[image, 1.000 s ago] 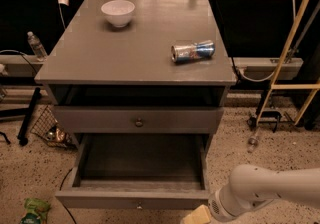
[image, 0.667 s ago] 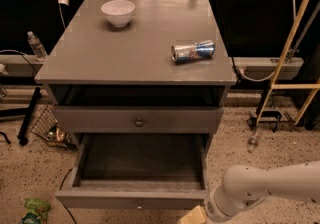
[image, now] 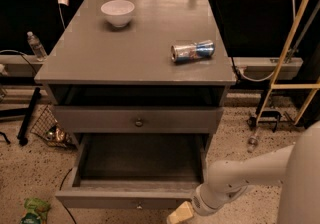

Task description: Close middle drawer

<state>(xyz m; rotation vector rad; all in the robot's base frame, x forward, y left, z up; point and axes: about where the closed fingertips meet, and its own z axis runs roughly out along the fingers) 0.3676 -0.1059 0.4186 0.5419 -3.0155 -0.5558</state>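
The middle drawer (image: pixel 125 199) is pulled far out at the bottom of the grey cabinet (image: pixel 135 53). Its dark inside shows nothing in it, and a small knob (image: pixel 139 205) sits on its front. Above it is the taller top drawer front (image: pixel 100 119) with a bigger knob (image: pixel 138 123) and a dark gap over it. The lowest drawer is hidden. My gripper (image: pixel 179 215), a cream tip on the white arm (image: pixel 235 180), is at the frame's bottom edge, just by the right end of the middle drawer's front.
A white bowl (image: pixel 118 13) and a crushed can (image: pixel 192 51) lie on the cabinet top. A wire basket (image: pixel 50 130) and a bottle (image: pixel 36 45) are at the left, a green object (image: pixel 32 210) on the floor. A yellow frame (image: pixel 295 43) and cables stand at the right.
My gripper and arm have shifted a little to the left, closer to the right end of the middle drawer's front. The drawer has not moved.
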